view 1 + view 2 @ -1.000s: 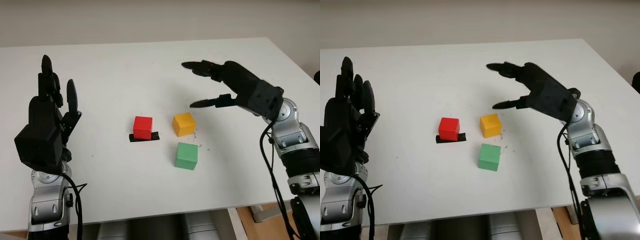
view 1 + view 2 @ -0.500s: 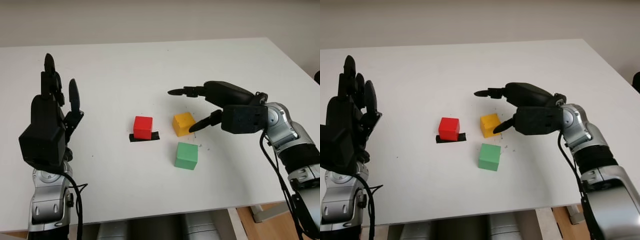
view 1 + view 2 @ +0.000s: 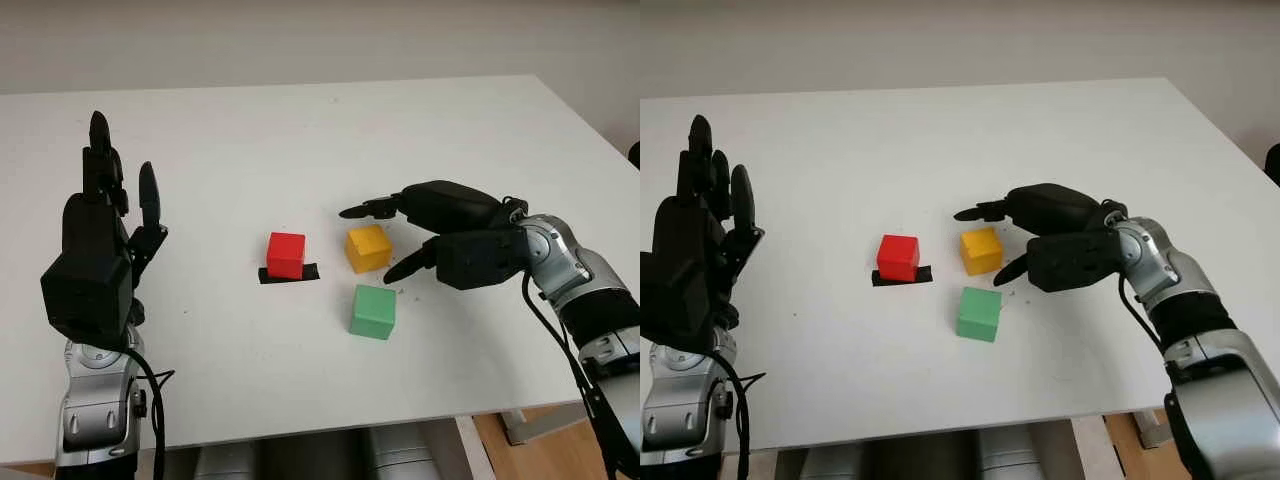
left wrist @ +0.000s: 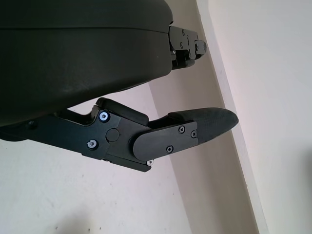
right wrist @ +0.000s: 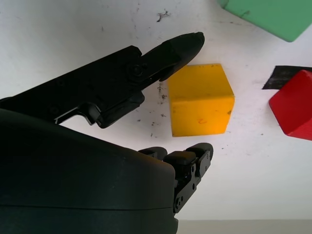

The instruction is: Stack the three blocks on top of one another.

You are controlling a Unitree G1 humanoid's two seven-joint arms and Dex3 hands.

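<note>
Three blocks sit near the middle of the white table (image 3: 300, 130). The red block (image 3: 286, 254) stands on a strip of black tape (image 3: 288, 274). To its right lies the yellow block (image 3: 368, 248), and the green block (image 3: 373, 311) is in front of the yellow one. My right hand (image 3: 377, 238) is open and low over the table, its fingers on either side of the yellow block (image 5: 201, 100) without touching it: the thumb (image 5: 168, 53) on the near right side, the other fingers (image 5: 187, 161) beyond the far side. My left hand (image 3: 95, 250) is held upright and open at the left.
The table's front edge (image 3: 330, 425) runs close below the blocks, and its right edge (image 3: 590, 125) slants away behind my right arm. A pale wall (image 3: 300, 40) stands behind the table.
My right hand has come down and towards me from above the table's far right. It has lowered around the yellow block. The left hand has hardly moved.
</note>
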